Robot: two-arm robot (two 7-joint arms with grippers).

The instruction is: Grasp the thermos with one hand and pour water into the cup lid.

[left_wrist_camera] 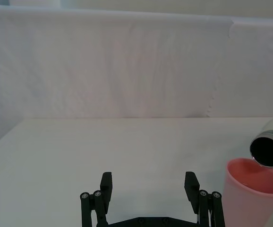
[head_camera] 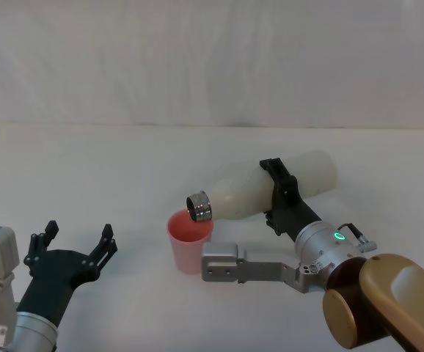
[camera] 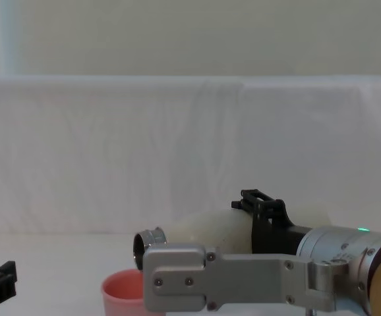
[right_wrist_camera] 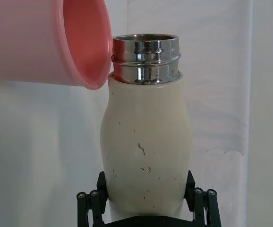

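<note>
One right gripper (head_camera: 279, 198) had its jaws clamped on our tipped thermos (head_camera: 271, 187); left gripper (head_camera: 76, 242) sat apart. Tipping too fast could splash over the cup lid (head_camera: 190, 240).

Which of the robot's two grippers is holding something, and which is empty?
The right gripper is clamped around the cream-white thermos, tipping its steel neck over the pink cup lid. The left gripper is open and empty, off to the cup's left.
</note>
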